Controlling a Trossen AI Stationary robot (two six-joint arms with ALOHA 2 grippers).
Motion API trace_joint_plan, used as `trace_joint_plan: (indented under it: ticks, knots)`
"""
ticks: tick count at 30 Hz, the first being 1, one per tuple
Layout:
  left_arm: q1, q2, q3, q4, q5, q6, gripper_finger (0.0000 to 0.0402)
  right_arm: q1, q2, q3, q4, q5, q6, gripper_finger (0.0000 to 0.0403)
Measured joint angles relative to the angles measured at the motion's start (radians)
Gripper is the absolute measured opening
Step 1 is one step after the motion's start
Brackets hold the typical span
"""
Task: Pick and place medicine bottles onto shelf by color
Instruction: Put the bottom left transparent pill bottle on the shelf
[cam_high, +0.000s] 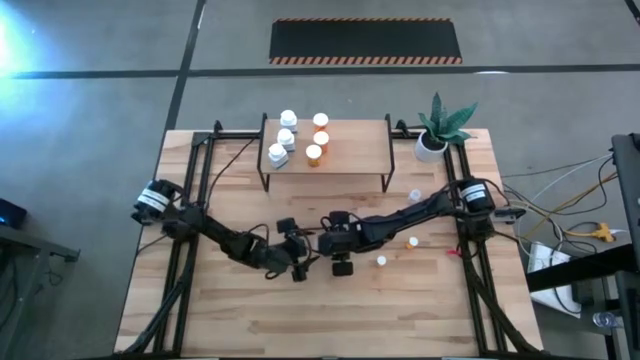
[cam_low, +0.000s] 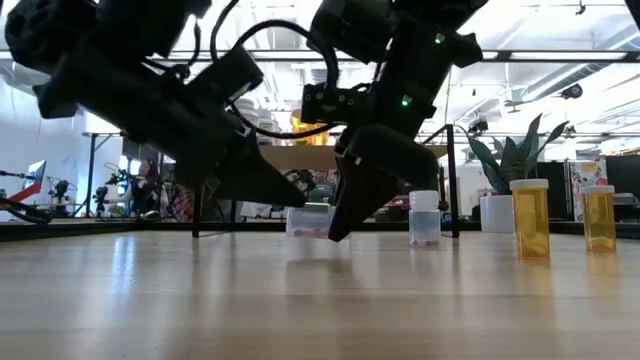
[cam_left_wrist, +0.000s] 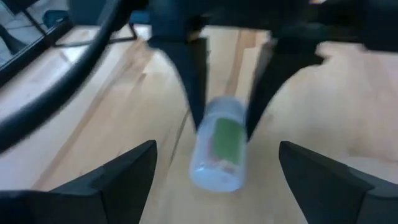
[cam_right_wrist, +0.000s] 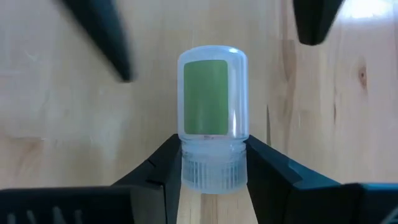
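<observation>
A pale medicine bottle (cam_right_wrist: 212, 118) with a green label is being pinched at its ribbed cap by the right gripper (cam_right_wrist: 213, 163) near the middle of the table (cam_high: 240, 320), toward the front edge, while the left gripper (cam_left_wrist: 214, 171) is being held just beside it with its jaws spread wide on either side of the bottle's far end and touching nothing. The bottle is being held on its side above the wood. The right jaws are seen pressed against both flanks of the cap.

Farther back, the shelf (cam_high: 355, 150) is standing along the rear edge with white bottles (cam_high: 283, 137) grouped at its left end and orange bottles (cam_high: 319, 138) just beside them; several small bottles (cam_high: 411, 241) are lying loose toward the right edge, short of the potted plant (cam_high: 440, 127) at the rear right corner.

The bottle is judged light, rigid and smooth-walled, so the label area is likely to slip. The ribbed cap is judged the better hold, though a lift from one end may let the body droop or swing. A gentle squeeze should be enough; thin plastic may flex under more.
</observation>
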Motion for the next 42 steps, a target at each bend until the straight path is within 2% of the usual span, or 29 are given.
trace_joint_plan:
  ticks: [10,24,28,32,35,42]
  knots:
    - [0.004,0.000,-0.021,0.008,0.069,-0.011,0.0246,0.045,-0.006,0.000,0.031,-0.002,-0.043,0.0128]
    - [0.005,0.016,-0.021,0.025,0.083,-0.005,0.0228,0.049,-0.007,0.000,0.076,0.000,-0.049,0.0129]
    - [0.005,0.049,-0.012,0.032,0.095,-0.006,0.0197,0.052,-0.008,0.000,0.080,-0.002,-0.048,0.0129]
    - [0.004,0.061,-0.010,0.068,0.099,-0.003,0.0150,0.053,-0.009,0.001,0.080,0.000,-0.045,0.0130]
    - [0.004,0.057,-0.013,0.075,0.099,-0.003,0.0121,0.053,-0.010,0.001,0.079,0.001,-0.042,0.0140]
    - [-0.004,0.027,-0.016,0.095,0.082,-0.007,0.0120,0.053,-0.011,0.002,0.050,-0.010,-0.019,0.0198]
